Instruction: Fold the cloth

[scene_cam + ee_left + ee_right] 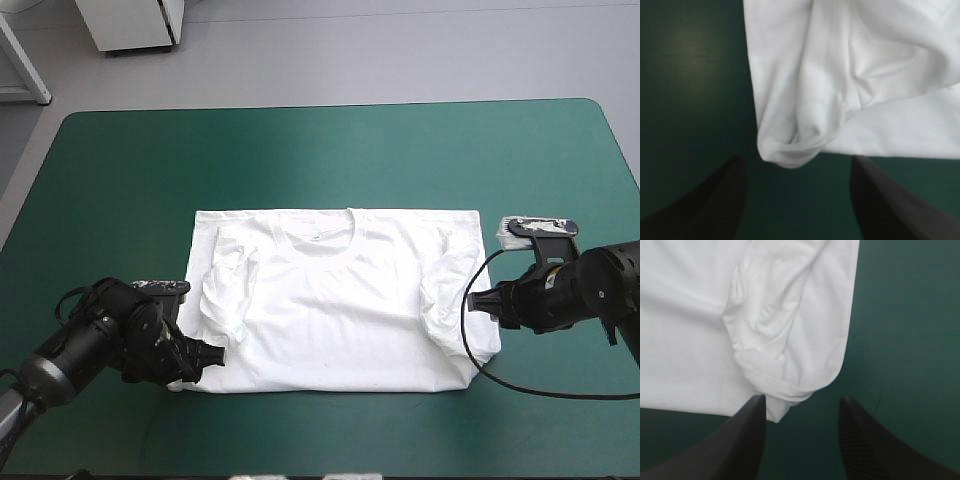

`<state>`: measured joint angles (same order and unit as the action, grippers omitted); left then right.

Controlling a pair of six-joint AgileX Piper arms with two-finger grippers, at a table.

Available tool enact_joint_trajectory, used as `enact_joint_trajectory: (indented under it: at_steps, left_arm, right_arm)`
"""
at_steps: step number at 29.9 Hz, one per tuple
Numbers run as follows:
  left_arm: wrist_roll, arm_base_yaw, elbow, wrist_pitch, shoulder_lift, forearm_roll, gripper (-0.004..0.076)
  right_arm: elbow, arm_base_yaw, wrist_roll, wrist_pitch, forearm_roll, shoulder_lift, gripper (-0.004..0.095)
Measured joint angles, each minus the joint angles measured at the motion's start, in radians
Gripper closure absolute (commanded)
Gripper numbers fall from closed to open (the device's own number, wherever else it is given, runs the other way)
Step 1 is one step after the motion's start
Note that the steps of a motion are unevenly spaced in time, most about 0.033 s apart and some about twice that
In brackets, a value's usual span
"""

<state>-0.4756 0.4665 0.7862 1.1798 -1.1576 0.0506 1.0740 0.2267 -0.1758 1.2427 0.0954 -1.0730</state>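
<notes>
The white T-shirt (340, 310) lies spread flat at the table's middle, collar toward the far edge, both sleeves folded inward over the body. My left gripper (213, 353) is low at the shirt's near-left corner. In the left wrist view it (797, 162) stands open, and a rounded fold of the T-shirt (787, 152) lies just ahead between the fingertips. My right gripper (480, 300) is at the shirt's right edge, beside the folded sleeve. It (802, 400) is open too, with a bunched lobe of the T-shirt (790, 385) well below its fingertips.
The teal-green cover (120, 200) shows in wide bands around the shirt on all sides. The table's near edge runs a short way behind the left gripper.
</notes>
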Motion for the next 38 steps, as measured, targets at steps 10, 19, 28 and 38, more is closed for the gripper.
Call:
enact_joint_trajectory:
  at_steps: [10, 19, 28, 38]
  left_arm:
    - [-0.044, 0.000, -0.137, -0.132, -0.005, 0.003, 0.0286]
    - [-0.072, -0.069, -0.192, -0.230, -0.039, -0.037, 0.0303]
    - [-0.047, -0.115, -0.174, -0.279, -0.083, -0.092, 0.0734]
    - [-0.040, -0.115, -0.173, -0.282, -0.084, -0.096, 0.0733]
  right_arm:
    - [0.000, 0.000, -0.001, 0.000, -0.015, 0.002, 0.0494]
    - [0.000, 0.000, 0.016, 0.000, -0.022, 0.010, 0.0494]
    - [-0.036, 0.000, 0.029, -0.001, -0.022, 0.014, 0.0494]
    - [-0.222, 0.000, 0.034, -0.060, 0.045, 0.020, 0.0417]
